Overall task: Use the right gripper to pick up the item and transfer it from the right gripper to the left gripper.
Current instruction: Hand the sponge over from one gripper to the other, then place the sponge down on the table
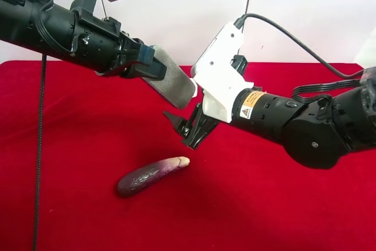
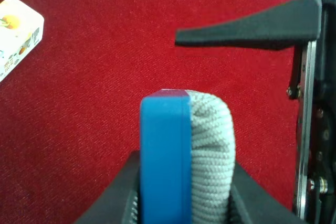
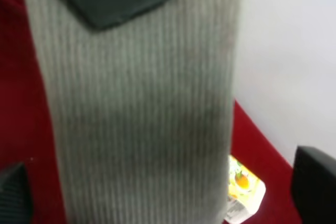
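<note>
The item is clamped in the left gripper, edge clear of the released right gripper; box shown clearly only by wrist views.

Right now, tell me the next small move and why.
Probably back the right gripper away from the item. The left gripper clamps it on both faces, while the right one stands open, its finger apart from it in the left wrist view, so the handover looks done.

red tablecloth, plain white wall
</note>
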`<state>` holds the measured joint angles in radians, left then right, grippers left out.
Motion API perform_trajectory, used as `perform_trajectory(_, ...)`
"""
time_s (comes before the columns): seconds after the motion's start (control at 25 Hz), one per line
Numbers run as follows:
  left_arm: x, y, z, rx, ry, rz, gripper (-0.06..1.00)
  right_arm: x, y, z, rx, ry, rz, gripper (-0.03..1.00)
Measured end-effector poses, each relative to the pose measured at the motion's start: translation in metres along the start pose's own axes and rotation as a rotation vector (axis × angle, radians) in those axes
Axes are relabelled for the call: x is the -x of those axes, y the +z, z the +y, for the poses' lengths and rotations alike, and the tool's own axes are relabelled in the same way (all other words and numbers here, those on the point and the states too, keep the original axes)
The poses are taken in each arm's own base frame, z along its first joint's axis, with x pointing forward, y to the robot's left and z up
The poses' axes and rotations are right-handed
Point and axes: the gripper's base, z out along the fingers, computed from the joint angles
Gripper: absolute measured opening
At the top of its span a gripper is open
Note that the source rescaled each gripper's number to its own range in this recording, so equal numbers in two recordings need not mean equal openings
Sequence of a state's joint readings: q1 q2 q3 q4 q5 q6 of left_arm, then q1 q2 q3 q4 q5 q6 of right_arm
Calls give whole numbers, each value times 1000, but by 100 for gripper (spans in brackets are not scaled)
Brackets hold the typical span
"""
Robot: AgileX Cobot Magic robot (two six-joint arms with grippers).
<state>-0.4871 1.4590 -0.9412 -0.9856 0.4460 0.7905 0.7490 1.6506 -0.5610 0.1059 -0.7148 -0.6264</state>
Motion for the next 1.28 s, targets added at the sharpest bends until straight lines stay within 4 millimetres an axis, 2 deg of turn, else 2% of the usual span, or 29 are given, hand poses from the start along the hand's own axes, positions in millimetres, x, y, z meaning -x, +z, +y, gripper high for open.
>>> perform_trajectory(0.12,0,0,0,0,0,0,0,0,0,0,-2,3,1,99)
perform_trajectory(0.32,0,0,0,0,0,0,0,-1,0,-1,-10,16,6,99)
perform_trajectory(0.52,0,0,0,0,0,0,0,-2,0,-3,-32,110,23,99)
perform_trajectory(0.72,0,0,0,0,0,0,0,3,-7,-6,-13,130,45,99)
perform_trajectory(1.04,0,0,0,0,0,0,0,34,-56,-23,69,309,108,99)
perform_trajectory(1.28,0,0,0,0,0,0,0,57,-110,-36,107,491,101,99)
